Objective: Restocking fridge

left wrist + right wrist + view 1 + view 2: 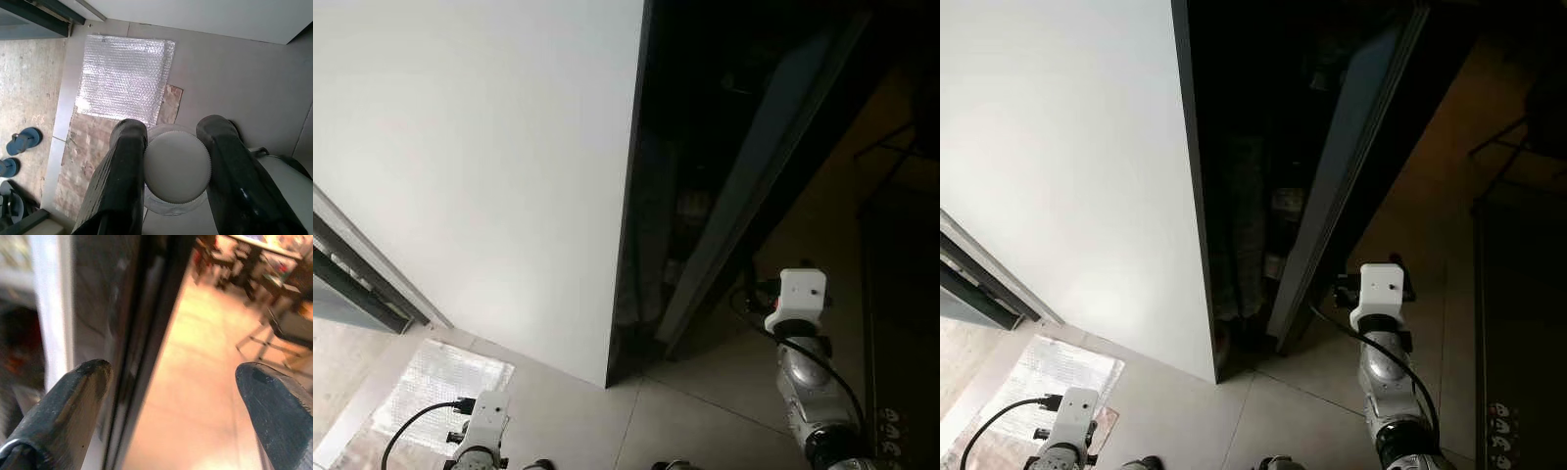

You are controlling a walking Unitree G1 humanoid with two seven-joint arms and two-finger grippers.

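So I'm parked right in front of the fridge (pixel 499 166), looking down along its big white side panel, and its one door (pixel 744 176) is swung open toward my right with the inside nearly black; I can make out a few dim shapes on the shelves but can't tell what they are. Two arms in play. My left gripper (pixel 176 171) hangs well above the floor, and its two black fingers (pixel 122 181) are clamped on either side of one container with a round grey ridged lid (pixel 177 166), so that's the one item I've got for the fridge, held down at my left side well away from the open compartment. Below it in the left wrist view I count one sheet of bubble wrap (pixel 122 78) lying flat on the tile floor (pixel 234 83), with a brownish piece of cardboard (pixel 170 105) poking out from under its edge, plus what looks like two or three blue sandals (pixel 22 139) off by the rougher strip of flooring. My right gripper (pixel 181 382) is raised near the open door's edge, its two fingertips (pixel 93 377) spread wide apart with nothing between them. That view is blurry; past the fingers I see warm-lit floor and some chair legs (pixel 264 342) further back, and I can't count them.
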